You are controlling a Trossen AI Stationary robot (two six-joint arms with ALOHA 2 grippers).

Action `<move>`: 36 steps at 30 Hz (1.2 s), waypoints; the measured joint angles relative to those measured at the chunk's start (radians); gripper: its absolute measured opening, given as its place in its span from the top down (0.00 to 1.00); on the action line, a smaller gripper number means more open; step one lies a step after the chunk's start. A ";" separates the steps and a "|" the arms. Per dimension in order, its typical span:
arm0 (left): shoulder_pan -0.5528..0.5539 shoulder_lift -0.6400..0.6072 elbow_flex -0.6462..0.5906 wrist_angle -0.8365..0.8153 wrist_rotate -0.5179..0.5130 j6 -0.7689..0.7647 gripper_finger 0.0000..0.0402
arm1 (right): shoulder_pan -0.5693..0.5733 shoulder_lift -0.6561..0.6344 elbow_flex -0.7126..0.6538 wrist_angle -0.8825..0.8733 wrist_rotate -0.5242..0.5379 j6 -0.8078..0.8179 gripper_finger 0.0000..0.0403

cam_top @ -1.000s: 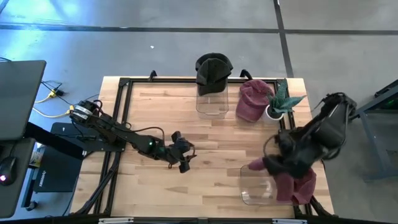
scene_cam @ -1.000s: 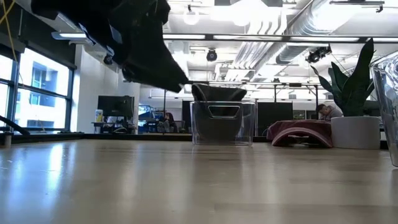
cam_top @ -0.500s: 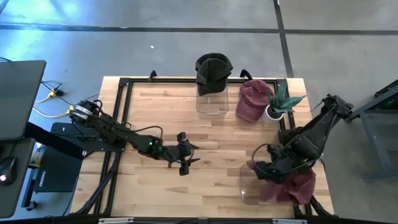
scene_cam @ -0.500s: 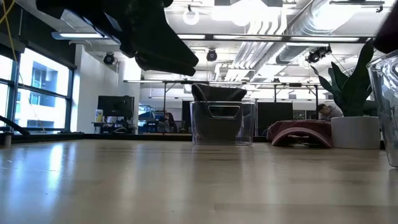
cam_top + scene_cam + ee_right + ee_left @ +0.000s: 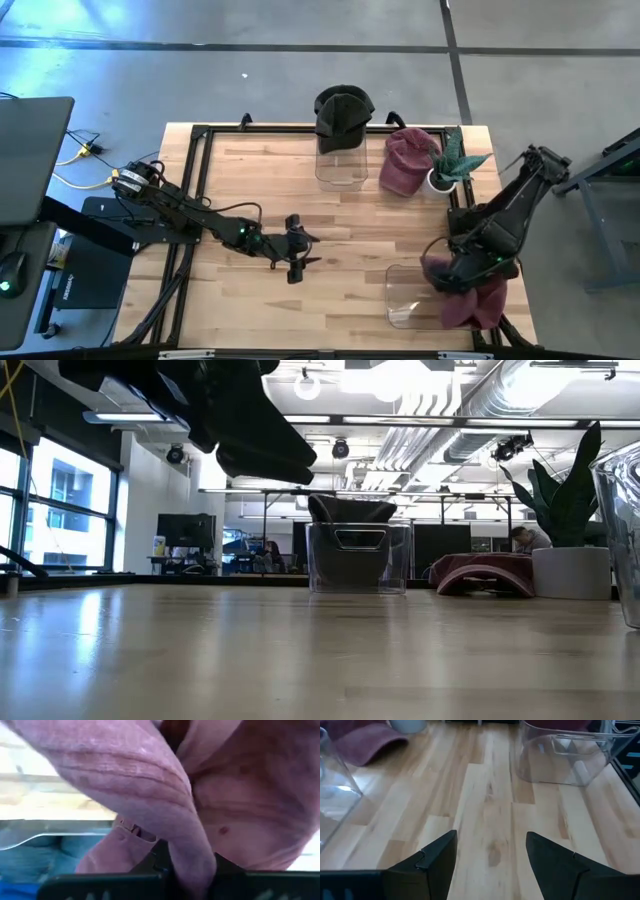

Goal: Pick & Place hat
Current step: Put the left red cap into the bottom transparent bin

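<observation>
A maroon hat [image 5: 476,300] hangs in my right gripper [image 5: 447,276] at the right rim of a clear bin [image 5: 412,296] near the table's near right corner. That hat [image 5: 235,795] fills the right wrist view. A second maroon hat [image 5: 404,160] lies on its brim near the far edge, beside a potted plant [image 5: 447,165]. A black hat [image 5: 342,108] sits inside another clear bin [image 5: 340,166]. My left gripper [image 5: 296,256] hovers open over the table's middle, touching nothing. My right gripper is shut on the maroon hat, pinching a thin fold of its cloth [image 5: 192,855] between the two fingers. The gripper comes from above, slanting from the table's right side. The hat hangs slack below and beside the fingers, over the bin's right rim.
Bare wood lies between my left gripper [image 5: 490,865] and the near bin [image 5: 565,750]. In the low view the far bin [image 5: 358,558], the lying hat [image 5: 485,575] and the plant [image 5: 570,530] stand along the far side. A black frame [image 5: 200,160] edges the table.
My right gripper dropped with the maroon hat toward the near bin, swinging left over it, then drew back toward the table's right edge; the hat now hangs at the bin's right rim. My left gripper shifted slightly toward the right.
</observation>
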 joint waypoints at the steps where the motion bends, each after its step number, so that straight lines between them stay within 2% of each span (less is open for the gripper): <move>1: 0.000 0.000 0.000 -0.003 0.007 -0.004 0.42 | 0.006 -0.014 -0.015 -0.003 -0.002 0.000 0.96; 6: 0.000 0.000 0.000 -0.003 0.010 -0.026 0.42 | 0.034 -0.063 -0.078 -0.004 -0.016 -0.001 0.93; 13: 0.000 0.000 0.000 -0.004 0.026 -0.050 0.42 | 0.081 -0.098 -0.149 -0.020 -0.127 -0.002 0.83; 19: 0.000 0.000 0.000 -0.007 0.033 -0.056 0.42 | 0.106 -0.110 -0.150 -0.065 -0.138 -0.017 0.65; 25: 0.000 0.000 0.000 -0.002 0.032 -0.057 0.42 | 0.110 -0.113 -0.081 -0.153 -0.215 -0.021 0.49; 31: 0.000 0.000 0.000 -0.002 0.032 -0.057 0.42 | 0.110 -0.113 0.010 -0.154 -0.119 -0.023 0.48; 36: 0.000 0.000 0.000 -0.002 0.037 -0.057 0.42 | 0.096 -0.112 0.036 -0.152 -0.117 -0.023 0.48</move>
